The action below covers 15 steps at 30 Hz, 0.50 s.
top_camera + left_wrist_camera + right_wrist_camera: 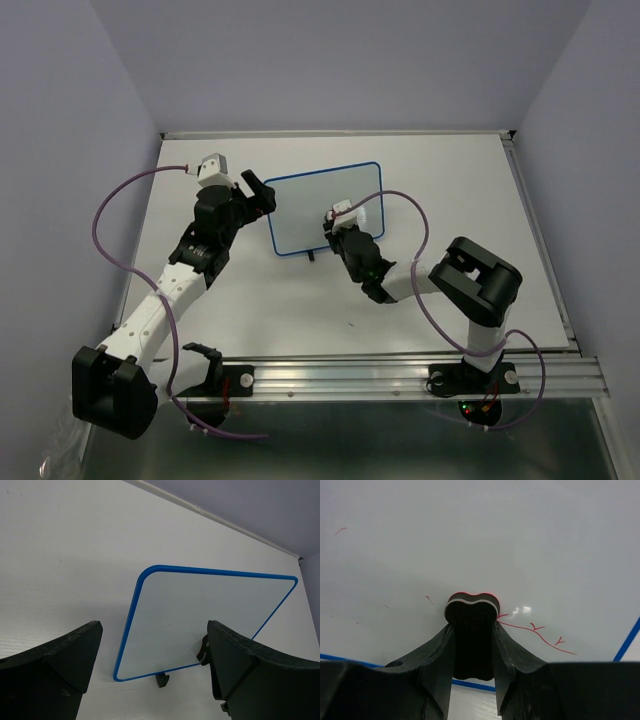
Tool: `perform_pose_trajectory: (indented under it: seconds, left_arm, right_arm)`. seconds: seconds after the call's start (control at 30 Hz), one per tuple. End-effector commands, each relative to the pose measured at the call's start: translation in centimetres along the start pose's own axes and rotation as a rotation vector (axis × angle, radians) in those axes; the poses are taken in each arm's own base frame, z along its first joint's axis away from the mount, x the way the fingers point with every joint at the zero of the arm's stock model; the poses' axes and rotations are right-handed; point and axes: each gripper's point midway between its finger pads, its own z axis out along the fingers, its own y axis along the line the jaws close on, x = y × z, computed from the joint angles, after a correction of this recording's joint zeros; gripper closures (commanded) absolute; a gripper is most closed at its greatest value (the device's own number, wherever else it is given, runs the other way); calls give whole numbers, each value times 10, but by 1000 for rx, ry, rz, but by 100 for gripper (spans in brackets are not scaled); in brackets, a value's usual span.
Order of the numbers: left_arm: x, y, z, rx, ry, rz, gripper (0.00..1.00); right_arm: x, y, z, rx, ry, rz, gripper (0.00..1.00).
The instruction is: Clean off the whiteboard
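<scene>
pale lilac walls round a white table, both arms bolted at the near edge. the whiteboard, blue-framed, sits mid-table toward the back, propped at a tilt on small black feet.

left claw hangs just beside the board's left edge, jaws spread wide, nothing in them, not touching the frame afaict. right claw is out over the board's right half, clenched on a small black eraser whose tip is pressed to the white face.

progress, my read: mostly done. from the overhead cam the board looks clean. the right wrist cam shows what's left: a thin red line w/ little ticks just right of the eraser, running toward the blue edge, plus a few faint red flecks off to the left. so prob a couple more passes, rightward first, then the specks.

containers: none in any view, so nothing to report.
</scene>
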Motion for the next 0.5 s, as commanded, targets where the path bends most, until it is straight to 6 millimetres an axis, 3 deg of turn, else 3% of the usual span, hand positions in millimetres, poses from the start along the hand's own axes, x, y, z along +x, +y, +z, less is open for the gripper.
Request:
perform_pose_trajectory:
  seconds: [0.0, 0.3, 0.4, 0.47]
  left_arm:
    - [-25, -14, -1, 43, -69, 3, 1]
    - [-25, -14, -1, 41, -72, -4, 1]
    - [-25, -14, -1, 42, -73, -4, 1]
    - [-25, -14, 0, 41, -72, -4, 1]
  right_arm:
    - [-19, 31, 0, -192, -48, -36, 99]
    - [-15, 42, 7, -247, -23, -108, 99]
    - [-17, 35, 9, -197, -24, -94, 99]
    - [-22, 18, 13, -87, -30, -58, 99]
